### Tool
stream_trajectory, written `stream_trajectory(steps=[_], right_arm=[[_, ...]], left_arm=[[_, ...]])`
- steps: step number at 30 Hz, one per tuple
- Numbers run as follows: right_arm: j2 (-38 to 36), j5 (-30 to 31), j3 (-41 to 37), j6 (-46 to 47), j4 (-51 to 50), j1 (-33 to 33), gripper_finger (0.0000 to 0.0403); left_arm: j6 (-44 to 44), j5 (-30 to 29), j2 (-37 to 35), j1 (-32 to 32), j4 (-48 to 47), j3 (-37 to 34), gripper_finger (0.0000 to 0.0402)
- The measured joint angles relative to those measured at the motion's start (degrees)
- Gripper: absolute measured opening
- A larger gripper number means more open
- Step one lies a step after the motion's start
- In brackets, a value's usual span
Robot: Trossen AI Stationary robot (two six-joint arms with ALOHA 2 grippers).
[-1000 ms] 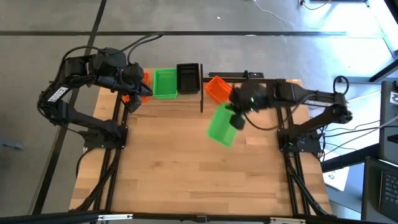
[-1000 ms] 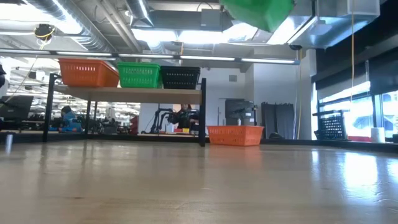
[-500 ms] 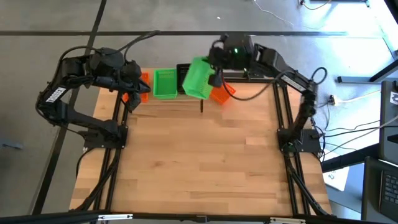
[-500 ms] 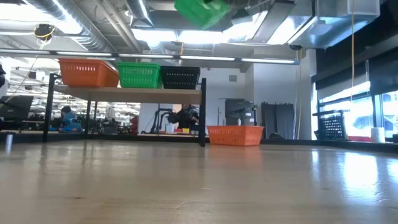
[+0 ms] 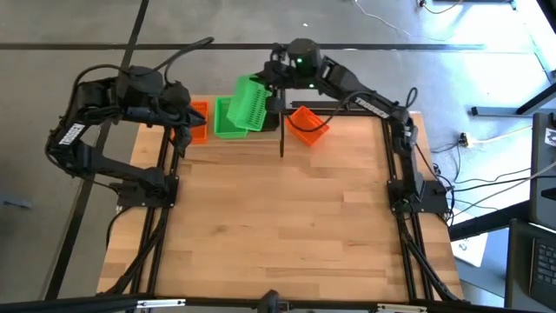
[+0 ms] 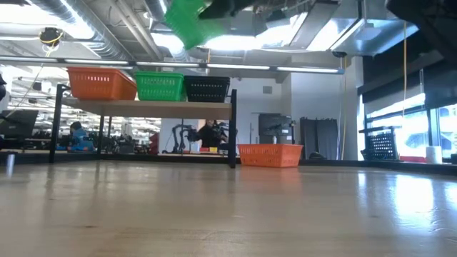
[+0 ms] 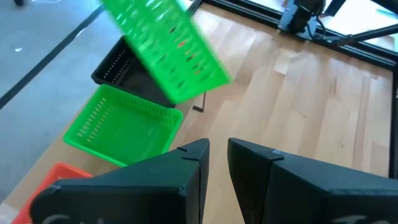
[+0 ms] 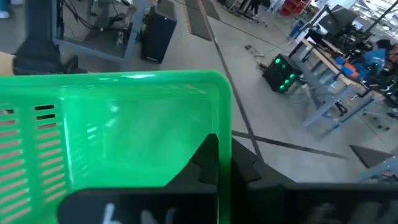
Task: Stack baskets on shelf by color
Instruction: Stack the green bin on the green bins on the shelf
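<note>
While the big wooden table sits in a room with bright ceiling lights, our right gripper squeezes a green basket's rim, tilted over the shelf. Our left gripper, jaws a little apart, holds nothing beside the orange basket.

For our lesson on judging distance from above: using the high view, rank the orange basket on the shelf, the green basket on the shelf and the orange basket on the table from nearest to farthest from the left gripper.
From the left gripper:
1. Orange basket on the shelf, right beside it, at the shelf's left end.
2. Green basket on the shelf, next along, mid-shelf.
3. Orange basket on the table, past the shelf's right end.
</note>
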Motion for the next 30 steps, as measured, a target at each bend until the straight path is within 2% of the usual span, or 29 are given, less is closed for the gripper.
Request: stream_trajectory(steps=[12,21,30], right_arm=[[3.86,10.14,-0.06,0.22,7.01,1.6,0.0],[3.82,20.14,-0.04,0.24,11.98,4.52,0.0],[3.8,26.78,-0.04,0.22,13.26,5.98,0.0]], left_arm=[[0.64,-0.41,1.6,-0.01,0.11,-0.01,0.005],[15.04,-15.15,4.55,-1.25,7.88,0.07,0.005],[23.12,-24.79,7.81,-1.64,15.74,-0.05,0.005]])
